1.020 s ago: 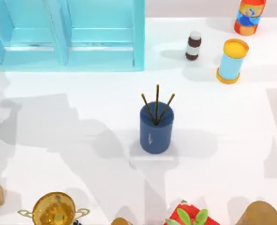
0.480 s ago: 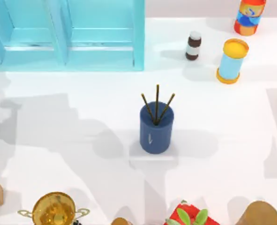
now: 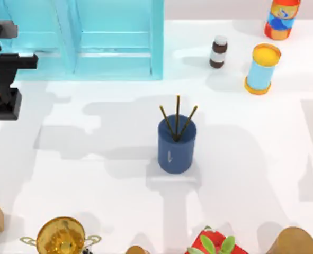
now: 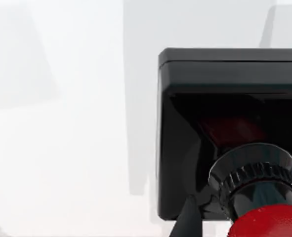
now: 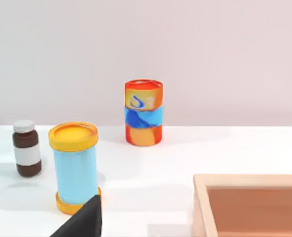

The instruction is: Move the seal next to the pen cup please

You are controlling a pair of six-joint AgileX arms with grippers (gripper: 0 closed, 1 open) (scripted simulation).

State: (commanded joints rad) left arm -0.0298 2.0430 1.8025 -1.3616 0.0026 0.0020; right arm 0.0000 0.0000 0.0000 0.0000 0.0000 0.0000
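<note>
On the white table (image 3: pixel 92 174) I see the pen cup (image 3: pixel 176 146) at center with three thin sticks (image 3: pixel 177 120) standing in it. My left gripper (image 3: pixel 2 79) hangs at the table's left edge, by the turquoise cabinet (image 3: pixel 82 37), closed around the seal (image 3: pixel 1 103), lifted well apart from the cup. A blue can (image 3: pixel 262 69) and brown bottle (image 3: pixel 217 51) stand back right.

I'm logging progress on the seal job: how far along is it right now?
Done: the left gripper looks to have picked up the red-knobbed, black-based seal, at the table's far left edge. In hand: carrying it. Left: bring it right to the dark blue pen cup with three sticks at the centre, set it beside and release.
</note>
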